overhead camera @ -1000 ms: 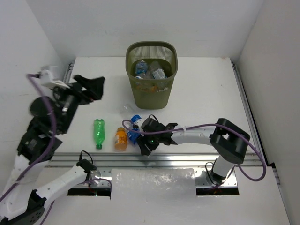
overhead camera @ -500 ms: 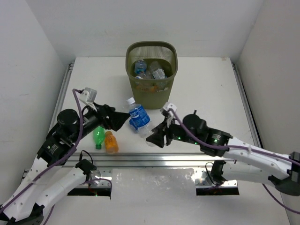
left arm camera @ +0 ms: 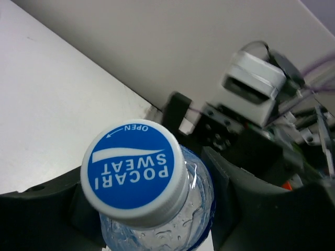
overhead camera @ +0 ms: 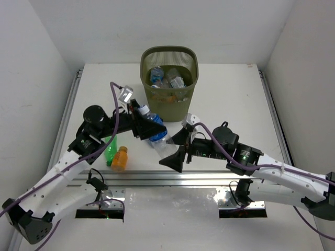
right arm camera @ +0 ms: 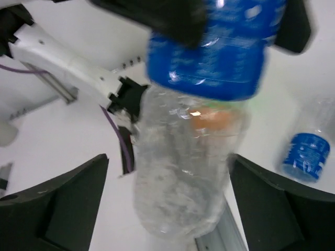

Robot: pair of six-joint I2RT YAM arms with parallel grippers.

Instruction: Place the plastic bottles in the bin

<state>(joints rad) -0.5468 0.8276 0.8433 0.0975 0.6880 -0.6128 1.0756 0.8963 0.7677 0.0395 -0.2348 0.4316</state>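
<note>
Handover between two arms, seen from above and from both wrists. The left gripper (overhead camera: 144,120) is clamped on the neck end of a clear plastic bottle with a blue label (overhead camera: 156,132), which hangs tilted above the white table (overhead camera: 225,94), just in front of the olive-green mesh-walled plastic bin (overhead camera: 169,107). In the left wrist view its dark fingers (left arm camera: 246,209) press either side of the bottle below a blue cap (left arm camera: 133,170). The cap is printed in white with "POCARI SWEAT" and, beside an arrow, "OPEN".

The right gripper (overhead camera: 174,149) stands apart. Its fingers (right arm camera: 57,206) flank the bottle's clear lower body with a gap on each side. The label's writing is too blurred to read.

Several clear bottles with blue or white labels lie inside the bin. A green plastic bottle (overhead camera: 110,147) and an orange plastic bottle (overhead camera: 119,158) lie touching on the table under the left arm. The right wrist view shows another small clear bottle with a blue label (right arm camera: 308,155) on the table.
</note>
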